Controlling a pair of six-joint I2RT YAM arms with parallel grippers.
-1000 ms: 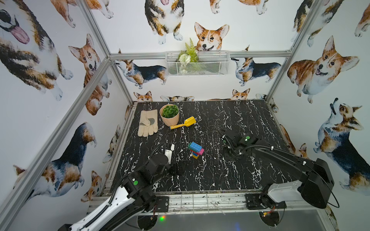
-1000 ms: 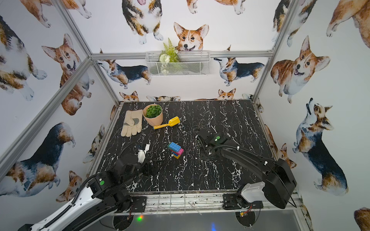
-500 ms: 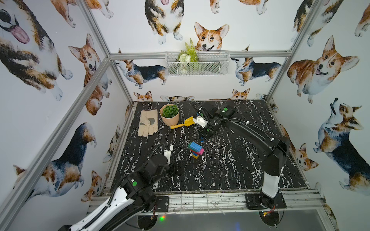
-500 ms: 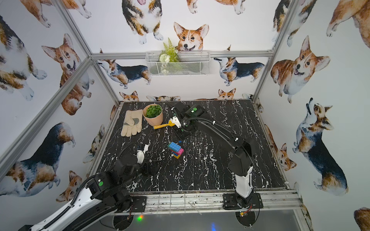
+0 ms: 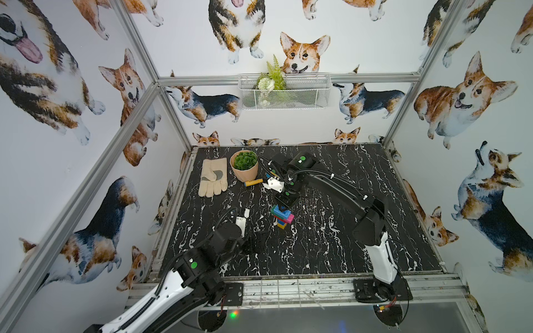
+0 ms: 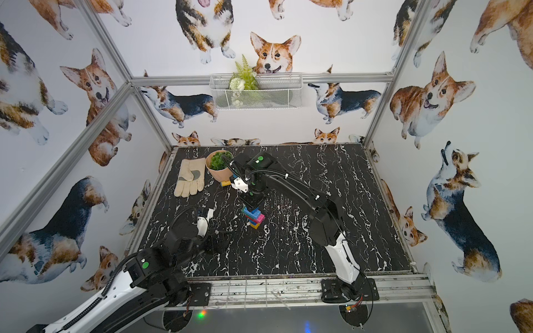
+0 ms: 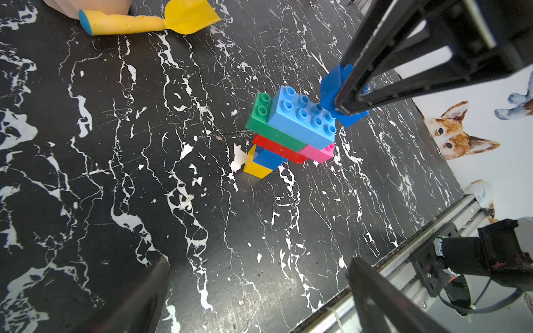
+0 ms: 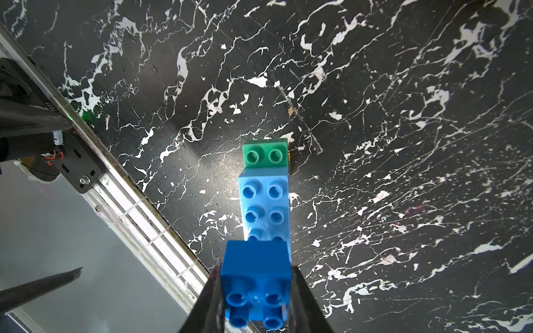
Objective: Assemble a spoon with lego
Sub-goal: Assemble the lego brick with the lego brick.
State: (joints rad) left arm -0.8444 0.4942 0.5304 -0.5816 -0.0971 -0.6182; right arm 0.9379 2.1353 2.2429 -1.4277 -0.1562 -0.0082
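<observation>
At tabletop centre: upright spoon, unbraced.
Clenched on a dark blue brick, the right tool hovers at the spoon's 12 o'clock end; the left tool hangs released at 7 o'clock. Off-centre pressure may topple the narrow-footed stack.

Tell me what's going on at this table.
The right gripper is shut on a dark blue brick, holding it over one end of the light blue brick that tops the part-built spoon. Whether it is seated yet cannot be told. The left gripper hangs open and empty nearby.
</observation>
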